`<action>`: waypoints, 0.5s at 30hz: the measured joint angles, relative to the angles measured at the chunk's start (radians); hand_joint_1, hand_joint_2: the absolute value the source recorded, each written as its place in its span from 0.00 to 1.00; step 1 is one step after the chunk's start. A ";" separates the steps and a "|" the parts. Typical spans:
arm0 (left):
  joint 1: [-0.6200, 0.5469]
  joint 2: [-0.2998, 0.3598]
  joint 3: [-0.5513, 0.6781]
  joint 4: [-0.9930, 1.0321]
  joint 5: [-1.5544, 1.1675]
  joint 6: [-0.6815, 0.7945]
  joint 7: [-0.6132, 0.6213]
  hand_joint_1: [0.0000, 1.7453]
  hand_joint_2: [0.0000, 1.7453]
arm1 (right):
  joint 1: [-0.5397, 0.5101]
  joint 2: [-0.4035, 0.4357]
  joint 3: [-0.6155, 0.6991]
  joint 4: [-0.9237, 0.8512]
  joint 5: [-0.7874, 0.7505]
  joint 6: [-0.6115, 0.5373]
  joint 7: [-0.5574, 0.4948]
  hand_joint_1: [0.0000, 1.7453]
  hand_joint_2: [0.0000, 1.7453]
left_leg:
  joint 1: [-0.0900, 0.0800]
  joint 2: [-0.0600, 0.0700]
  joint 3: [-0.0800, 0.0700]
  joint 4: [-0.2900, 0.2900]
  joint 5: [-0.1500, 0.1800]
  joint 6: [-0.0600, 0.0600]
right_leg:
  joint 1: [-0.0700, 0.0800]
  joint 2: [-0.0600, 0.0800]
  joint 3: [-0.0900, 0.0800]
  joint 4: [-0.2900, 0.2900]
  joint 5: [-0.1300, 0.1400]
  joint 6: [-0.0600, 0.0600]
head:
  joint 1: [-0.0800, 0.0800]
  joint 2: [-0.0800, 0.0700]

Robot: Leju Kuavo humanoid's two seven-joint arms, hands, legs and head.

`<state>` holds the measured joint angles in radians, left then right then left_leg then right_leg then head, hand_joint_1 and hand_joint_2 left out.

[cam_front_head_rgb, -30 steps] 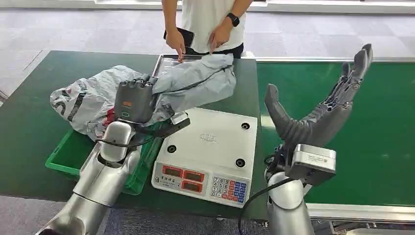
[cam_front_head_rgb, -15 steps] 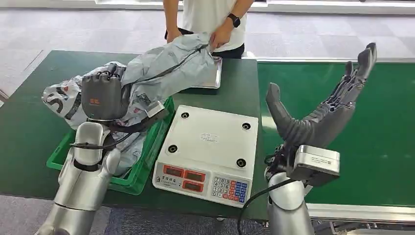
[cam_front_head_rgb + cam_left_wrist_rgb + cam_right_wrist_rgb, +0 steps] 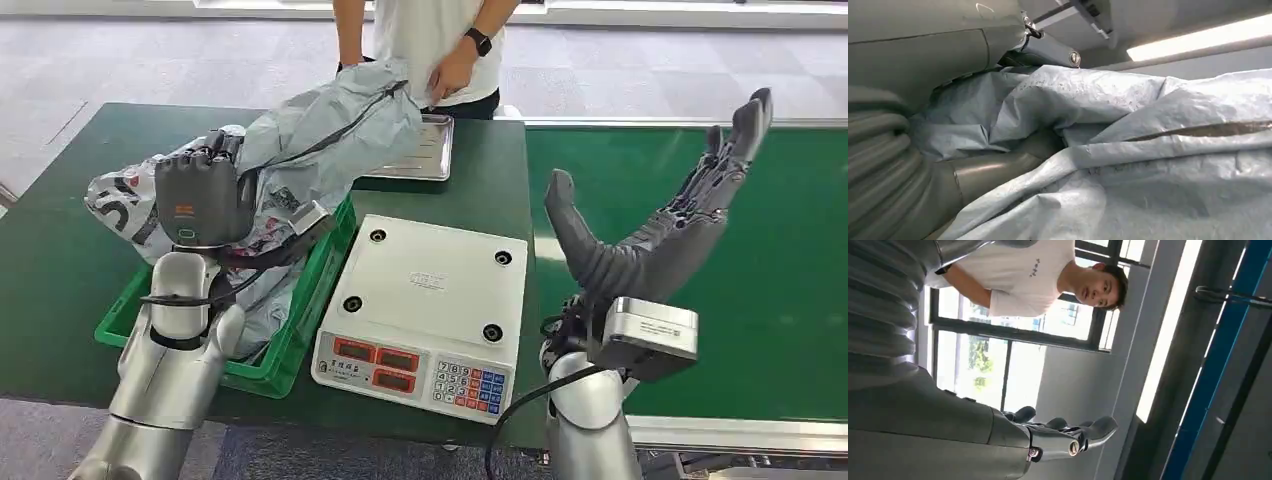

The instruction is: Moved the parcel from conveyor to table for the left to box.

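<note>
The robot's left hand (image 3: 200,198) grips a crumpled grey parcel (image 3: 330,130), held up above a green crate (image 3: 290,335) just below the hand; another grey bag (image 3: 125,200) lies partly in the crate. A person's hand (image 3: 450,72) touches the parcel's far end. The right hand (image 3: 650,235) is raised over the conveyor (image 3: 780,250), fingers spread, holding nothing.

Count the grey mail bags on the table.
2. One grey bag is held up by the left hand above the green crate. A second printed bag lies behind that hand, at the crate's far left. More may be hidden underneath.
</note>
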<state>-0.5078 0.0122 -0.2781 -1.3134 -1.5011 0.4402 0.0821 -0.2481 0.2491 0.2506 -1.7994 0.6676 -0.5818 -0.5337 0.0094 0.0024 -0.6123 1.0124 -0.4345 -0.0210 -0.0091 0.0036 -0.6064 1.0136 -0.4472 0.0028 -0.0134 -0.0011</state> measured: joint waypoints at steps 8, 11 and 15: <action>-0.011 0.040 -0.047 0.026 0.000 -0.021 0.099 1.00 1.00 | 0.000 0.000 0.000 0.000 -0.005 -0.008 -0.001 0.00 1.00 | 0.000 0.000 0.000 0.000 0.000 0.000 | 0.000 0.000 0.000 0.000 0.000 0.000 | 0.000 0.000; -0.014 0.046 -0.054 0.033 0.000 -0.021 0.100 1.00 1.00 | 0.000 0.000 0.000 0.000 -0.006 -0.008 0.000 0.00 1.00 | 0.000 0.000 0.000 0.000 0.000 0.000 | 0.000 0.000 0.000 0.000 0.000 0.000 | 0.000 0.000; -0.019 0.051 -0.060 0.042 0.000 -0.023 0.100 1.00 1.00 | -0.001 0.000 0.000 0.000 -0.006 -0.008 0.000 0.00 1.00 | 0.000 0.000 0.000 0.000 0.000 0.000 | 0.000 0.000 0.000 0.000 0.000 0.000 | 0.000 0.000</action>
<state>-0.5265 0.0633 -0.3376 -1.2719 -1.5015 0.4170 0.1816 -0.2486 0.2491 0.2506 -1.7994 0.6615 -0.5898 -0.5341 0.0094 0.0025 -0.6122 1.0124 -0.4344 -0.0212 -0.0092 0.0039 -0.6066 1.0136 -0.4472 0.0027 -0.0134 -0.0011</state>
